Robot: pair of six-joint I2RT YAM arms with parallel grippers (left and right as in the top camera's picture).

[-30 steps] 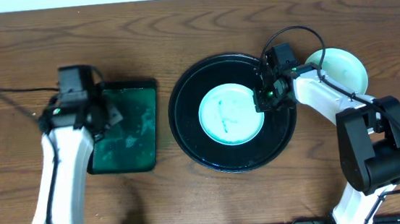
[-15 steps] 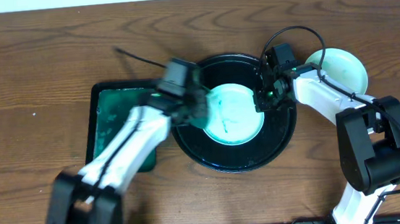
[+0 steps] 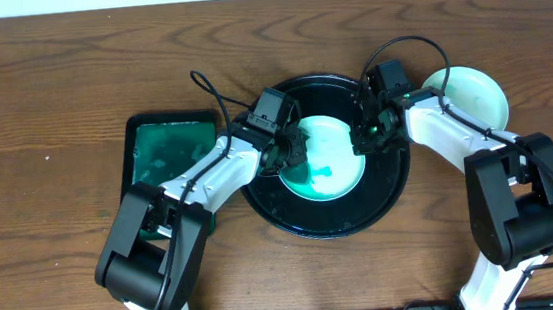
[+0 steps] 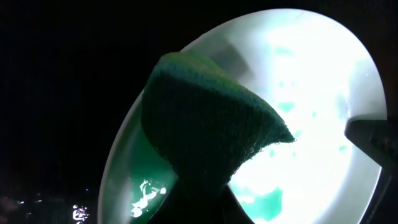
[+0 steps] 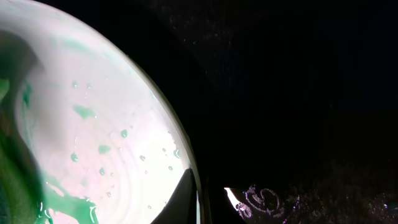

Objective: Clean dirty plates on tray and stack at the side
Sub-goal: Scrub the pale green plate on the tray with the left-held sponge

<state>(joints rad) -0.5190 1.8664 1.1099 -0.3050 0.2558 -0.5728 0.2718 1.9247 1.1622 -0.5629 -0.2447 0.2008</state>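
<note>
A white plate point(image 3: 329, 162) with teal-green smears lies in the middle of the round black tray point(image 3: 270, 191). My left gripper point(image 3: 294, 154) is shut on a dark green sponge point(image 4: 205, 134) and presses it on the plate's point(image 4: 311, 81) left part. My right gripper point(image 3: 365, 139) is shut on the plate's right rim, one finger on each side of the rim point(image 5: 205, 198). The plate point(image 5: 93, 118) and the tray point(image 5: 298, 93) fill the right wrist view. A second, cleaner pale plate point(image 3: 472, 98) lies on the table right of the tray. A third plate is not in view.
A rectangular black-rimmed green tray point(image 3: 161, 150) with wet green smears lies left of the black tray. Both arms reach over the black tray from either side. A black cable point(image 3: 408, 48) loops above the right arm.
My left arm has swung from the green tray rightwards onto the plate in the black tray, carrying the sponge. The right arm has not moved.
</note>
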